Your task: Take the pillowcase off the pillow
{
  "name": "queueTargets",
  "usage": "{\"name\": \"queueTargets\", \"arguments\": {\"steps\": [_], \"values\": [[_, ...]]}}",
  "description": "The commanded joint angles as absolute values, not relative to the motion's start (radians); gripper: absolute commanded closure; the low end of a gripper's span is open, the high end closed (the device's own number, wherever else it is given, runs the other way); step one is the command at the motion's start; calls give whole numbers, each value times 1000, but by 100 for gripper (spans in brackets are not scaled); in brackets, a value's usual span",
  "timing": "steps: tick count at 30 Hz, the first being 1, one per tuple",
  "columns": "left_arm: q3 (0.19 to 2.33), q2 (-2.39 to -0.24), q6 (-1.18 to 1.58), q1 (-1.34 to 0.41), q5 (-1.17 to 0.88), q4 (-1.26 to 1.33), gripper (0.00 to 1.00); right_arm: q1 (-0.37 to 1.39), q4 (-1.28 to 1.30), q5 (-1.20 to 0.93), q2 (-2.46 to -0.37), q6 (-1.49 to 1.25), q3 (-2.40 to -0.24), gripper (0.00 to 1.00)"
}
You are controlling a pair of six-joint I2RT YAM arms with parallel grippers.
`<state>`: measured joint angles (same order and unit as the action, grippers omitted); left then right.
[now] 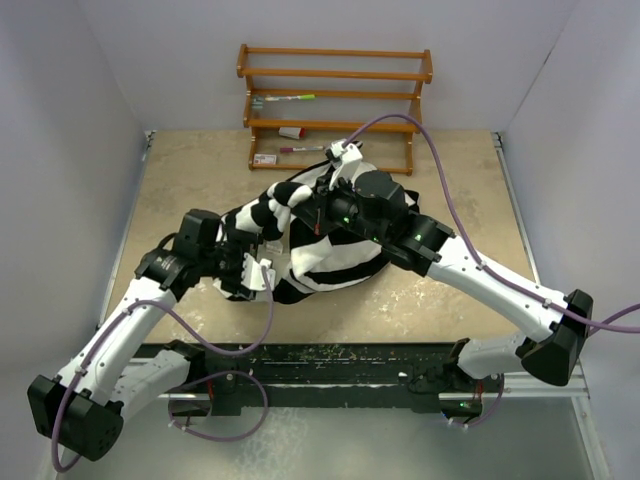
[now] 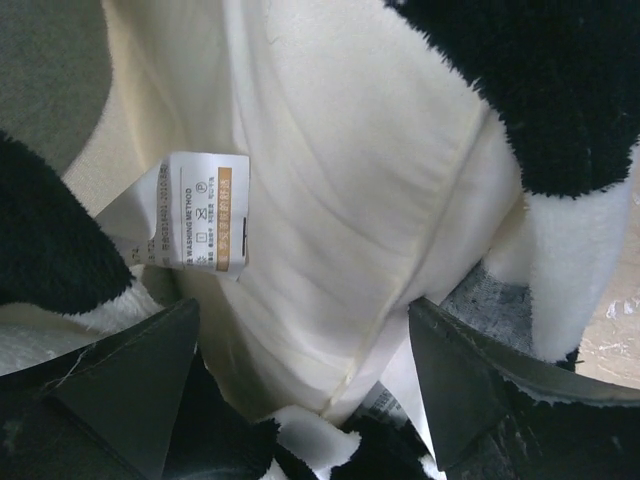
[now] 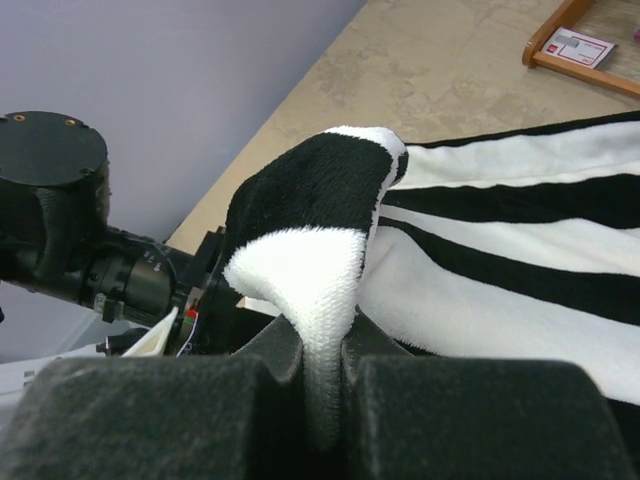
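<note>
Top external view: the pillowcase (image 1: 320, 265) lies bunched in a striped mound at mid tabletop (image 1: 190, 180), with both arms reaching into it. The left claw (image 1: 255, 272) is at the mound's near-left edge. The right claw (image 1: 322, 208) is at its upper side. A wooden rack (image 1: 335, 72) stands at the far edge, apart from the mound.

Left wrist view: the pillow (image 2: 340, 180) fills the frame, cream cloth exposed, with black and white plush lying over it at the upper right and lower left. A white care label (image 2: 205, 225) hangs from its seam. The left claw's fingers (image 2: 130, 385) sit either side of a gathered fold of the pillow, cloth against both, so it grips the pillow.

Right wrist view: the right claw's pads (image 3: 470, 420) are pressed together on a white fold of the pillowcase, which rises from the pinch into a black-and-white peak. Striped cloth spreads away to the right.
</note>
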<state>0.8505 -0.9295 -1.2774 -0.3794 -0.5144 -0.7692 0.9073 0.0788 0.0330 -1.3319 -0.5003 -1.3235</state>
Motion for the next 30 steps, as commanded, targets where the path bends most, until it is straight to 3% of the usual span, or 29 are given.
{"name": "queueTargets", "arguments": {"steps": [1,4,6,10,15,18,20,21,23,24,30], "values": [[838,-949,-1282,-414,-540,-745,11,899,-45,20,-1253,-524,-1406,100],[798,-928,-1282,-457,-534,-764,8,899,-51,6,-1258,-528,-1413,100],[764,-911,-1286,-487,-513,-766,1,900,-53,-5,-1266,-530,-1420,100],[724,-905,-1278,-532,-453,-741,0,900,-66,-20,-1273,-537,-1426,100],[656,-911,-1219,-537,-285,-307,0,901,-74,-41,-1274,-555,-1421,100],[677,-953,-1186,-540,-225,-228,6,900,-78,-41,-1266,-566,-1416,100],[692,-981,-1163,-540,-209,-221,22,900,-85,-44,-1262,-574,-1413,100],[693,-988,-1160,-542,-208,-221,38,900,-85,-47,-1261,-577,-1414,100],[717,-990,-1141,-542,-191,-227,85,900,-58,-60,-1257,-593,-1416,100],[750,-989,-1110,-541,-171,-227,100,900,-40,-76,-1254,-590,-1416,98],[1217,-1023,-902,-504,-145,-498,100,816,52,24,-1187,-531,-1330,97]]}}
